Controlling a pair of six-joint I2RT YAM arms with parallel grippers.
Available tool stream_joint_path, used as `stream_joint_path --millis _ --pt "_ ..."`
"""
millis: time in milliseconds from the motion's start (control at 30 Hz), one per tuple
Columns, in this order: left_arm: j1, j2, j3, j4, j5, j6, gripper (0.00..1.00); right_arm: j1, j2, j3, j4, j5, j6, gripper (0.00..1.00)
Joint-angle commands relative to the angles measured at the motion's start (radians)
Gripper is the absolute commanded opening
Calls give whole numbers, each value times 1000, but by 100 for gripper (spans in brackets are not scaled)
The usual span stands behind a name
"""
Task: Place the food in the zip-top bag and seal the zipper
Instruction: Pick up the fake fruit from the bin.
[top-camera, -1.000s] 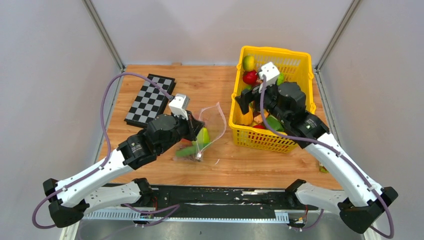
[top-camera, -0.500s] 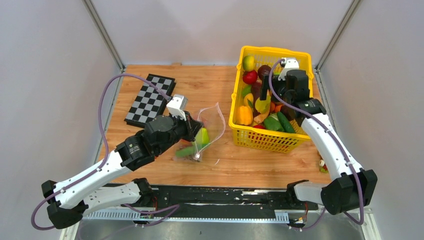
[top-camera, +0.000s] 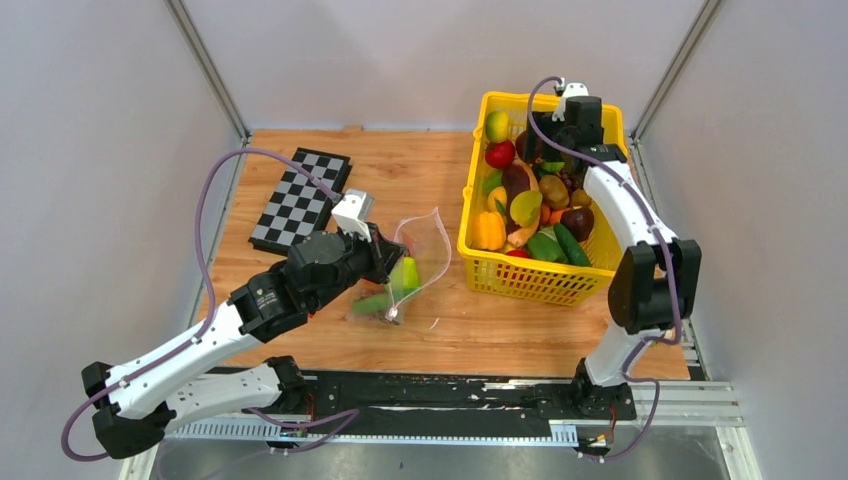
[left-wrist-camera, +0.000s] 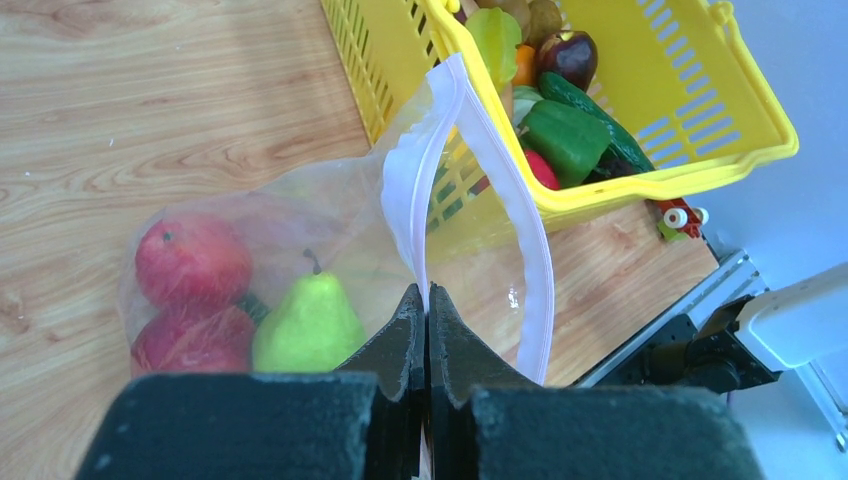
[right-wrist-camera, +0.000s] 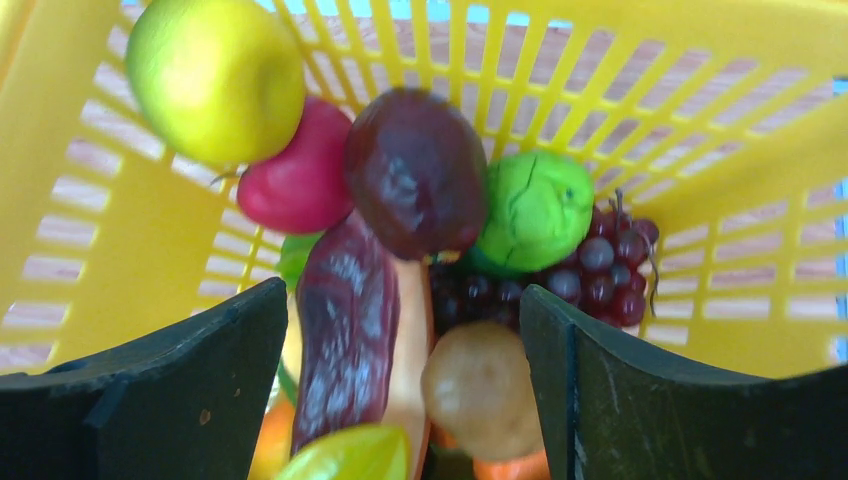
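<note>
The zip-top bag (top-camera: 420, 255) lies on the table left of the basket, mouth held open and up. In the left wrist view the bag (left-wrist-camera: 330, 215) holds two red apples (left-wrist-camera: 192, 258) and a green pear (left-wrist-camera: 308, 325). My left gripper (left-wrist-camera: 427, 292) is shut on the pinkish zipper strip (left-wrist-camera: 405, 195) of the near lip. My right gripper (right-wrist-camera: 405, 340) is open above the far end of the basket, over a dark purple fruit (right-wrist-camera: 415, 170), a red apple (right-wrist-camera: 295, 185), a green fruit (right-wrist-camera: 538, 208), grapes and a brown kiwi (right-wrist-camera: 480, 388). It holds nothing.
The yellow mesh basket (top-camera: 590, 285) full of toy food stands at the right. A chessboard (top-camera: 300, 200) lies at the back left. A small red and green toy (left-wrist-camera: 678, 218) lies on the table by the basket's near right corner.
My right arm has swung from the basket's left side to its far end, over the back fruits. My left gripper keeps hold of the bag lip and has barely moved.
</note>
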Motion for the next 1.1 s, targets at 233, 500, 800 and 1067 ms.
stream_joint_path --millis 233,500,800,1067 --pt "-1 4 37 20 11 5 0 -45 273 252 38 -131 -5 77" --pt "-1 -9 36 16 12 -1 0 -46 384 344 -33 -144 12 73" --pt "-1 -18 33 16 -5 -1 0 -77 293 237 -25 -231 141 44" --pt "-1 -29 28 8 -22 6 0 -76 96 28 -104 -383 106 39"
